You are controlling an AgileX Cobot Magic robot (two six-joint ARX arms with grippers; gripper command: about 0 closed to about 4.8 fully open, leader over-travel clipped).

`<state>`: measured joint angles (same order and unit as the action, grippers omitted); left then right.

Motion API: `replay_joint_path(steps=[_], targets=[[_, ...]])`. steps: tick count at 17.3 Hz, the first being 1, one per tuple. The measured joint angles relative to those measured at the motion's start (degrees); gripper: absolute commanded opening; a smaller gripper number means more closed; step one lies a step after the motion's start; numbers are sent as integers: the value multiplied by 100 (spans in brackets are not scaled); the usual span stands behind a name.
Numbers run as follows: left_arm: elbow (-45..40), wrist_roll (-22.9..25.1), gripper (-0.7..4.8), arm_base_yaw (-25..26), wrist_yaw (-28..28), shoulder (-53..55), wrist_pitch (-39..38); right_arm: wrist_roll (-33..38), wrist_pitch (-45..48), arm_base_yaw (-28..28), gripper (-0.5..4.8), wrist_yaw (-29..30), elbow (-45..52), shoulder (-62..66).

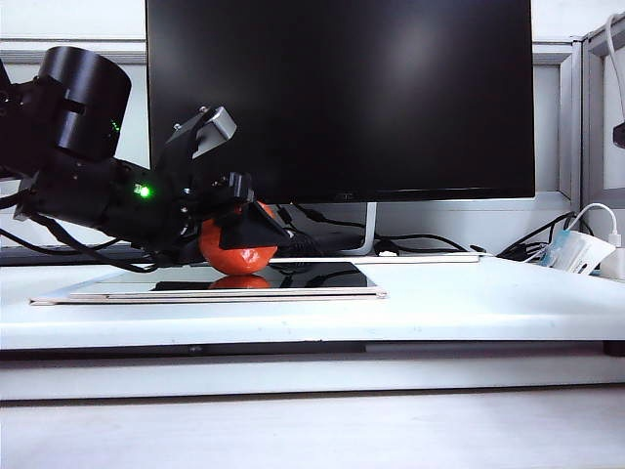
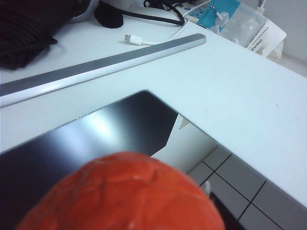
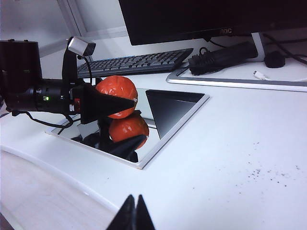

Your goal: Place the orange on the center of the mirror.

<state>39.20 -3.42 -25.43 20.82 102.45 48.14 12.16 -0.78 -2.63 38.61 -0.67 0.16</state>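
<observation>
Left gripper [image 3: 125, 103] grips orange [image 3: 115, 92]; right gripper [image 3: 134, 207] closed.

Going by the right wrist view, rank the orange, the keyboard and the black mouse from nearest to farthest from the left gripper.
1. The orange: clamped in the left gripper, above the mirror.
2. The keyboard: behind the mirror, under the monitor.
3. The black mouse: far side, past the monitor stand.
</observation>
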Motion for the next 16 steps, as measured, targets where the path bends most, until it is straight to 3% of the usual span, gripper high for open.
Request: replay_joint_path(steps=[2,4,5,6,7,9,10,11,16], targets=[[0,-4,157,0,0,0,-2,0,0,0,0,0,0,0],[0,-9,171,2,-61,0,-7,0,0,0,0,0,0,0],[0,-20,247,2,-66,0,-7,0,0,0,0,0,0,0],[0,-26,360,2,-66,0,-4,0,0,0,0,0,0,0],[0,-28,414,2,-63,0,-2,0,0,0,0,0,0,0],[2,-37,415,4,-129,11,-85,0,0,0,0,0,0,0],[2,-96,464,4,-131,13,-83,0,0,0,0,0,0,0],[2,-131,479,4,-138,13,-63,0,0,0,0,0,0,0],[-2,-177,479,11,-153,-94,409,0,-2,0,0,0,0,0]])
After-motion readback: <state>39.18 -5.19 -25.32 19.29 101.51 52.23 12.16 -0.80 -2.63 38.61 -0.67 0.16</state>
